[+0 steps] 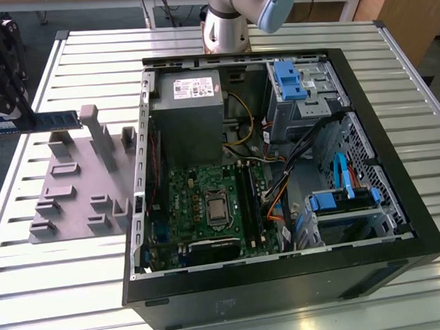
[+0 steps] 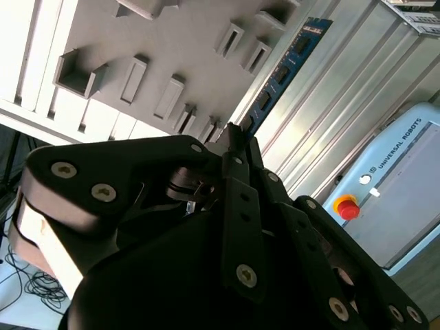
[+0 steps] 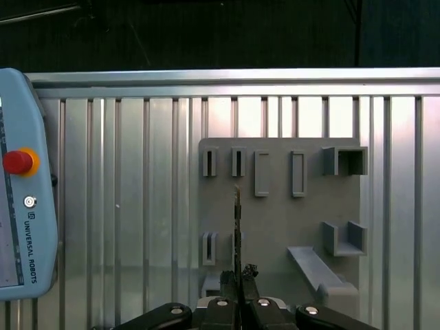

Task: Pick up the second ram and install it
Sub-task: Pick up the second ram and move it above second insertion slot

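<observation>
The second ram (image 1: 57, 119) is a thin dark green-blue stick held level in the air above the far end of the grey fixture tray (image 1: 68, 193), at the exterior view's left. My gripper (image 1: 17, 115) is shut on the middle of it. In the second wrist view the stick (image 2: 282, 72) runs out past the fingertips (image 2: 237, 148) over the tray (image 2: 172, 41). The first wrist view shows it edge-on (image 3: 238, 220) between the closed jaws of the gripper (image 3: 238, 275). The black memory slots (image 1: 249, 200) lie on the motherboard (image 1: 200, 202), well off to the exterior view's right of the stick.
The open black computer case (image 1: 398, 223) lies on the slatted metal table (image 1: 91, 46), with cables, drive bays and a power supply (image 1: 192, 100) inside. The arm's base (image 1: 225, 26) stands behind the case. A teach pendant (image 3: 20, 206) with a red stop button lies beyond the tray.
</observation>
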{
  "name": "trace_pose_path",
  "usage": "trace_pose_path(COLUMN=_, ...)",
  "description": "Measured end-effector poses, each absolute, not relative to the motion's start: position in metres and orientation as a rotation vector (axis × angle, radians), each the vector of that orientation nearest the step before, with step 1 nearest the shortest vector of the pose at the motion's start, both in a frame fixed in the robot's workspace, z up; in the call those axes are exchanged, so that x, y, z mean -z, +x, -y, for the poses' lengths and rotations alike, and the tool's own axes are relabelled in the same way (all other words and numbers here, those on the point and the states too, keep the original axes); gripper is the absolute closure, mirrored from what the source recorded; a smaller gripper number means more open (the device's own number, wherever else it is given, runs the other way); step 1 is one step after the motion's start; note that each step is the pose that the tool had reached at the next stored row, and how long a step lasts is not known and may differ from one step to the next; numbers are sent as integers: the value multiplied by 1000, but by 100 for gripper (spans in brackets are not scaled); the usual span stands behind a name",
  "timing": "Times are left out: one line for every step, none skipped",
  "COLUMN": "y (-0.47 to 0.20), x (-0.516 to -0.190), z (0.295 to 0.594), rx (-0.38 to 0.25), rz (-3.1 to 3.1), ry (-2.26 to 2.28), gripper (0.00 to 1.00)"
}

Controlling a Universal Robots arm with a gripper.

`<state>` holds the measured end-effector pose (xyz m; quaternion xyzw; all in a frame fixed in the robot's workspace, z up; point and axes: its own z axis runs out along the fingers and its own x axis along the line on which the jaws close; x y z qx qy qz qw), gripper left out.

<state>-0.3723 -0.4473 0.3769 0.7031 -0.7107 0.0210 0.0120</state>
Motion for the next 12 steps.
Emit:
trace_pose_path(y=-372, x=-377, z=447, rx=-56, rz=2220, ry=2196, gripper=86)
trace_pose_path(y=-372, x=-377, z=447, rx=-46, rz=2225, ry=2201, gripper=86)
trace_pose_path(y=-371, x=-377, z=447, rx=-42, rz=2227, ry=2203, gripper=86)
trace_pose_path(y=-371, x=-377, z=447, rx=-41, rz=2228, ry=2203, gripper=86)
trace_pose_path(y=-370, x=-377, z=447, rx=-41, rz=2228, ry=2203, gripper=86)
trace_pose_path(y=-369, x=-377, z=447, rx=-41, rz=2228, ry=2203, gripper=86)
trace_pose_path(y=-369, x=-377, z=447, rx=-41, rz=2227, ry=2203, gripper=86)
trace_pose_path(y=-368, x=-377, z=447, rx=-41, rz=2228, ry=2203, gripper=86)
trace_pose_path(y=-367, x=-377, z=447, rx=-41, rz=2227, ry=2203, gripper=86)
trace_pose_path(y=-366, x=-377, z=447, rx=-41, rz=2228, ry=2203, gripper=86)
trace_pose_path(y=-365, x=-377, z=447, rx=-41, rz=2228, ry=2203, gripper=86)
trace_pose_path(y=-364, x=-377, z=447, rx=-41, rz=2228, ry=2203, gripper=86)
